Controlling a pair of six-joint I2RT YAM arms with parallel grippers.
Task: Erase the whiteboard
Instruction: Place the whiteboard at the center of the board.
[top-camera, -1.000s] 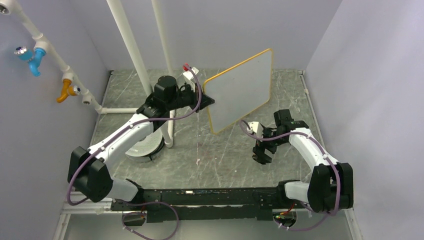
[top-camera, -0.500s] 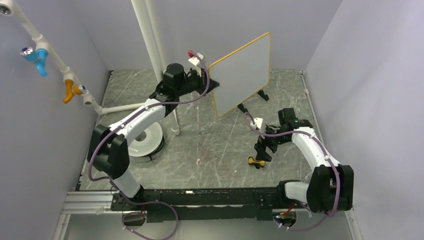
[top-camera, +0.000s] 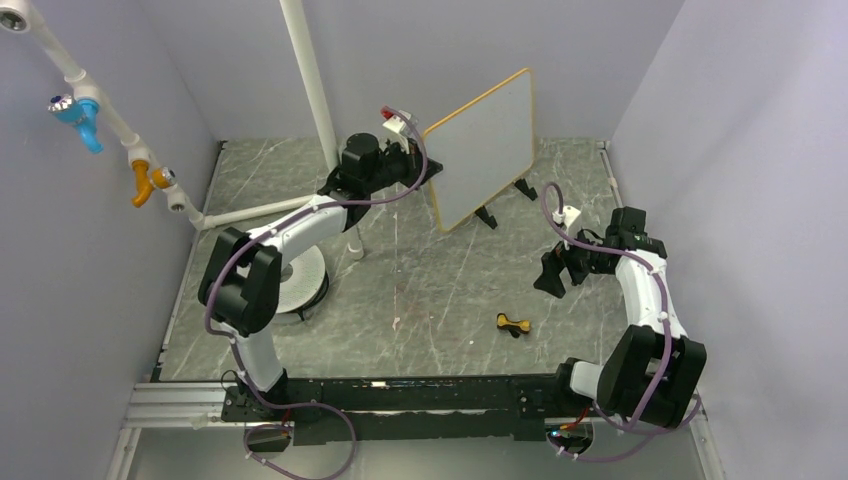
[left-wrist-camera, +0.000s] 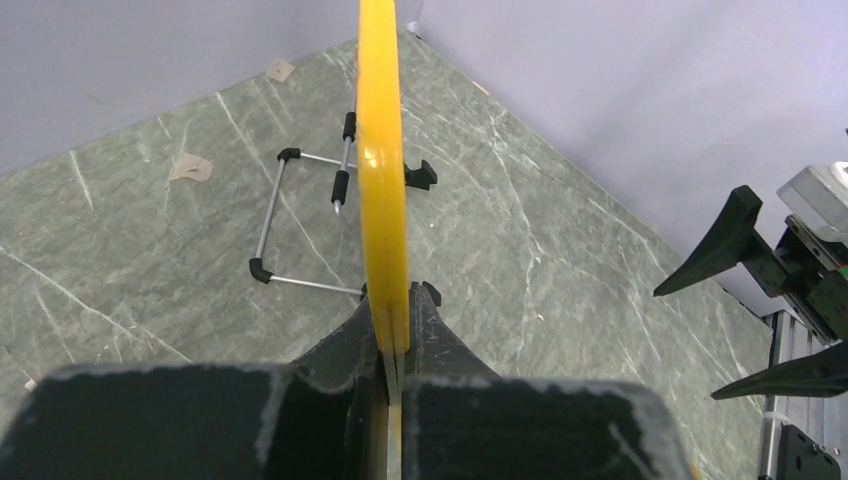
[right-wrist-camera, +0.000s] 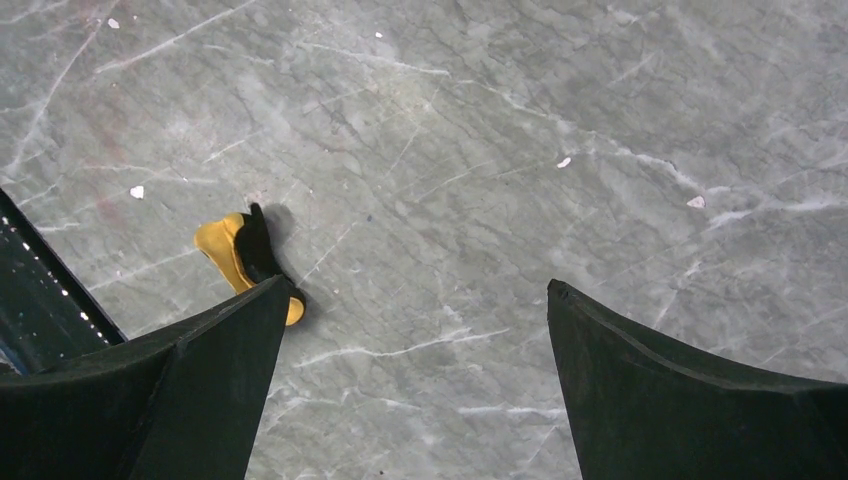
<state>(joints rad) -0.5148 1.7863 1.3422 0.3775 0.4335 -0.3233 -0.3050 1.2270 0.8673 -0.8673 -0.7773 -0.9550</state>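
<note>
Walls (top-camera: 700, 100) close the marbled table (top-camera: 430, 290) on its left, far and right sides, and a white pipe (top-camera: 308, 80) stands upright near the far-left corner. The middle of the table lies open. A small yellow-and-black piece (top-camera: 513, 323) sits toward the near right, and a round white disc (top-camera: 300, 280) lies at the left, partly under the left arm (top-camera: 290, 225).

That arm stretches from its near-left base toward the far centre, elbow raised. The left gripper (top-camera: 422, 168) is clamped on the left edge of the whiteboard (top-camera: 485, 150). In the wrist view the fingers (left-wrist-camera: 425, 335) pinch the orange-yellow frame (left-wrist-camera: 383, 150) edge-on, jaws closed tight on it.

The whiteboard stands tilted at the far centre, its wire stand (left-wrist-camera: 300, 215) with black tips below and behind it. Whether those feet touch the table cannot be told.

The right arm (top-camera: 650, 290) is folded along the right side with its wrist turned leftward. The right gripper (top-camera: 553, 272) points down at the table with its jaws spread wide and nothing between them. It is well apart from the whiteboard, to the near right of it. In its own view the yellow-and-black piece (right-wrist-camera: 235, 250) lies just beside one fingertip (right-wrist-camera: 270, 300).
</note>
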